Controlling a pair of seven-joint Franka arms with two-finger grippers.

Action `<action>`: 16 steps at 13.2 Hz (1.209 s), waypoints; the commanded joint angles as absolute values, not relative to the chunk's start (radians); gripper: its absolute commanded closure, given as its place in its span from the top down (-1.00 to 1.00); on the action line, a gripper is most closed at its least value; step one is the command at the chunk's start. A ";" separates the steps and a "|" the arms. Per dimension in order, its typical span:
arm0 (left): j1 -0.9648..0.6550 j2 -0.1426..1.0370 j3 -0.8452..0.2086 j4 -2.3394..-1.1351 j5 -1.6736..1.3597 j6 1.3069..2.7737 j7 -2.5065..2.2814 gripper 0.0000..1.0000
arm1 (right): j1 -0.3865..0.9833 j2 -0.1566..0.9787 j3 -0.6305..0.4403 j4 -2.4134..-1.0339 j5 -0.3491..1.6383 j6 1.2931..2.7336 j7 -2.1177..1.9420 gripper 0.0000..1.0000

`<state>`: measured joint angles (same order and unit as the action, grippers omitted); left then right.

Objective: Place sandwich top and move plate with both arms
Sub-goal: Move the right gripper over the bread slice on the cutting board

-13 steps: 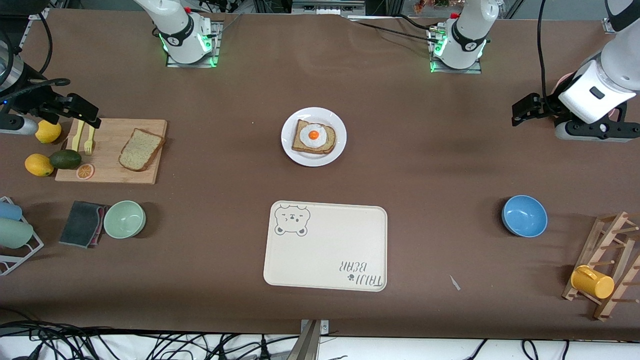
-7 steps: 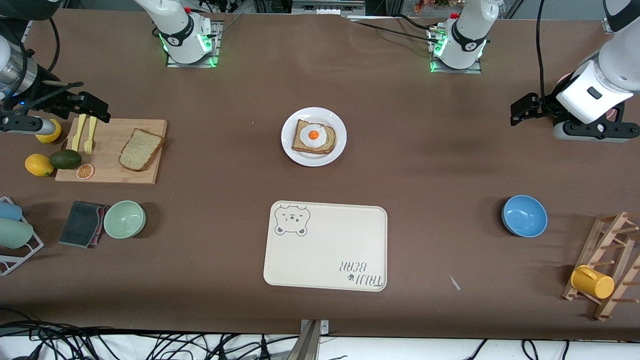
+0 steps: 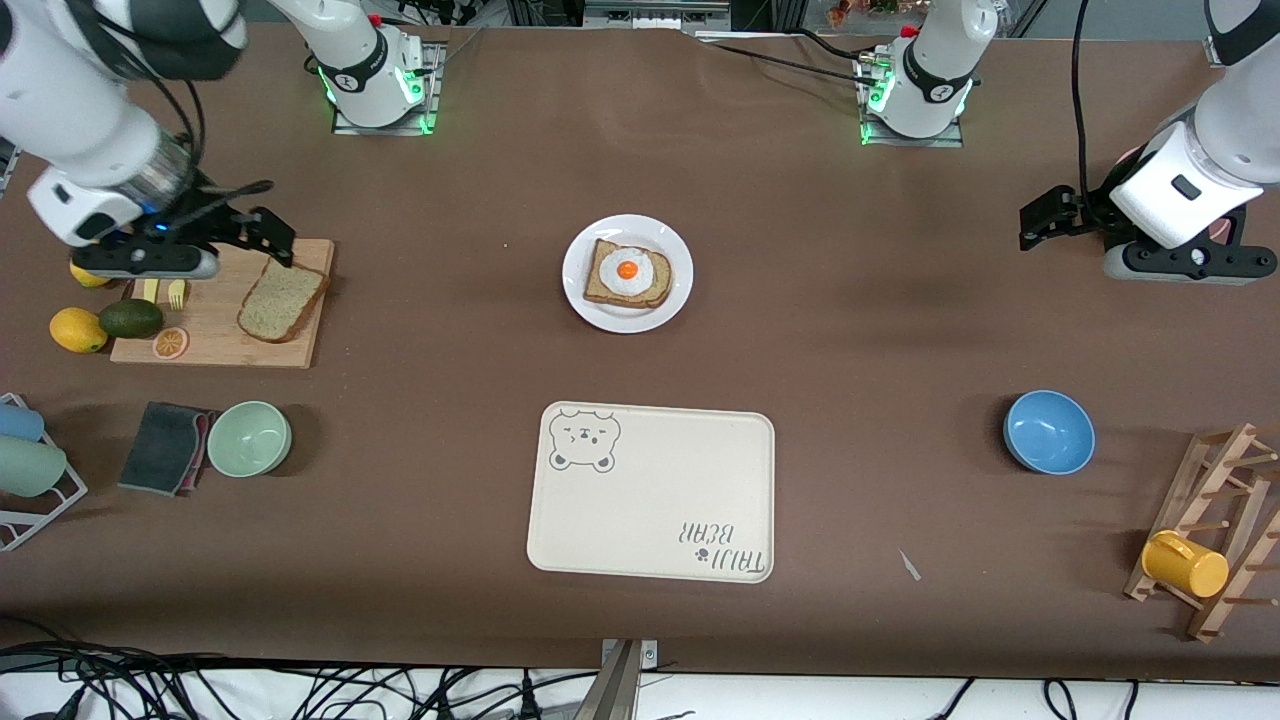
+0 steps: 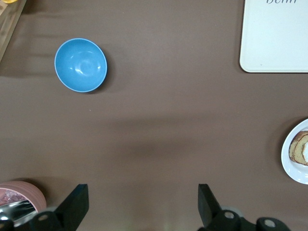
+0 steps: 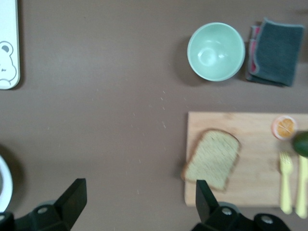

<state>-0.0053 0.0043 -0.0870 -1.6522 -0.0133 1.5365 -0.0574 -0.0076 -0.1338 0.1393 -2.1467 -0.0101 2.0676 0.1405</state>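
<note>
Hovering: right claw [image 3: 268, 232] open over sandwich top [image 3: 282, 300].

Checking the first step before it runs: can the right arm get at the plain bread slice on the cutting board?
Probably yes: the right gripper, open, is over the cutting board beside the sandwich top, which lies uncovered.

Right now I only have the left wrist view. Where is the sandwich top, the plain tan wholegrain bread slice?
Observer: The sandwich top lies flat on the wooden cutting board, at the right arm's end of the table.
Operator: Where is the right gripper?
Observer: The right gripper is over the board's edge, beside the slice, open and holding nothing. Your left gripper waits.
Operator: What's on the plate?
Observer: The round white plate holds a bread slice topped with a fried egg.
</note>
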 commanded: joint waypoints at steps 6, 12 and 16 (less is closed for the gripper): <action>-0.006 0.015 -0.089 -1.623 -0.015 1.506 -0.057 1.00 | -0.054 0.059 0.314 -2.381 -0.674 2.253 0.720 1.00; -0.006 0.015 -0.089 -1.621 -0.015 1.500 -0.057 1.00 | -0.011 0.240 0.316 -2.448 -0.943 2.179 1.076 0.99; -0.008 0.015 -0.089 -1.621 -0.015 1.500 -0.057 1.00 | 0.011 0.302 0.311 -2.445 -1.014 2.122 1.121 0.89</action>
<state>-0.0054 0.0053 -0.0877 -1.6498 -0.0133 1.5244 -0.0573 0.0117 0.2946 0.3094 -2.4530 -0.9667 2.1651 1.1024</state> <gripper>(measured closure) 0.000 0.009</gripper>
